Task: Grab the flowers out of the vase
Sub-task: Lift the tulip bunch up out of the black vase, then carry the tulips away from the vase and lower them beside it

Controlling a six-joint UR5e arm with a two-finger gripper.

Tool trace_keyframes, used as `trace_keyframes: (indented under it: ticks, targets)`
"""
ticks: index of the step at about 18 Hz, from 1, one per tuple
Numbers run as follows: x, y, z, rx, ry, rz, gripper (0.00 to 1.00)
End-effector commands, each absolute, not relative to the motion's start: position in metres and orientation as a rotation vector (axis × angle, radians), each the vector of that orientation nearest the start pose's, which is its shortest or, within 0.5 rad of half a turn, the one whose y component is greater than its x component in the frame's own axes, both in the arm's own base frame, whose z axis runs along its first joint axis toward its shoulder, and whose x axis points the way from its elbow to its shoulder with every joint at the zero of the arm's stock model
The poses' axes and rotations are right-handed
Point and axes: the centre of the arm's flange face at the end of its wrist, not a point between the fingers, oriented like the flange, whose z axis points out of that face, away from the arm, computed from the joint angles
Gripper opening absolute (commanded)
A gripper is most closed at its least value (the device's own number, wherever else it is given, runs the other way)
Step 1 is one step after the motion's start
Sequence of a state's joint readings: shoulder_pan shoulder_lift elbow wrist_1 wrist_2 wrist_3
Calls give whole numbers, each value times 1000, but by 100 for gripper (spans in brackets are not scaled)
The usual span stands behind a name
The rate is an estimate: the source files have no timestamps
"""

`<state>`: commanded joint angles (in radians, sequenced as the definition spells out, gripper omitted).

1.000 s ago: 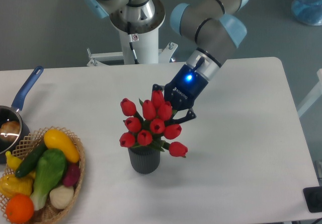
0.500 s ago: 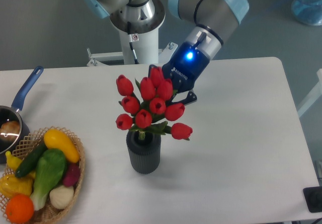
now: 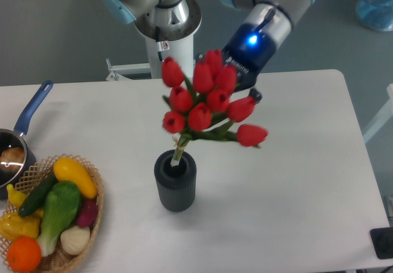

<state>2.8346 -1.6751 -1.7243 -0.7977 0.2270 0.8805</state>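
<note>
The flowers (image 3: 206, 101) are a bunch of red tulip buds with green leaves, held up in the air above the table. Their pale stem end (image 3: 178, 153) still reaches down to the mouth of the vase (image 3: 175, 180), a dark grey ribbed cup standing upright on the white table. My gripper (image 3: 230, 89) comes in from the upper right with a blue light glowing on its body. It is shut on the bunch from behind, and the buds hide most of its fingers.
A woven wicker basket (image 3: 92, 215) of colourful vegetables and fruit sits at the front left corner. Behind it a blue-handled metal saucepan (image 3: 18, 138) lies at the left edge. The robot's white base column (image 3: 169, 40) stands at the back of the table (image 3: 295, 181).
The gripper has risen and shifted right with the flowers. The bunch has come up out of the vase, leaving only the stem tip at its mouth. The vase has stayed in place.
</note>
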Motion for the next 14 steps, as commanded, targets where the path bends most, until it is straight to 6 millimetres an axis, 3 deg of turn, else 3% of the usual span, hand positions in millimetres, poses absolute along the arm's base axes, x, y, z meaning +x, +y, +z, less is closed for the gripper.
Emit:
trace_keyframes:
  ticks: [5,10,14]
  targets:
    - [-467,348,529,-1775,-7,-165,0]
    - [-484,349,499,-1908,-15,-60,0]
    - [-496,350,462,-2044,-53,-8,0]
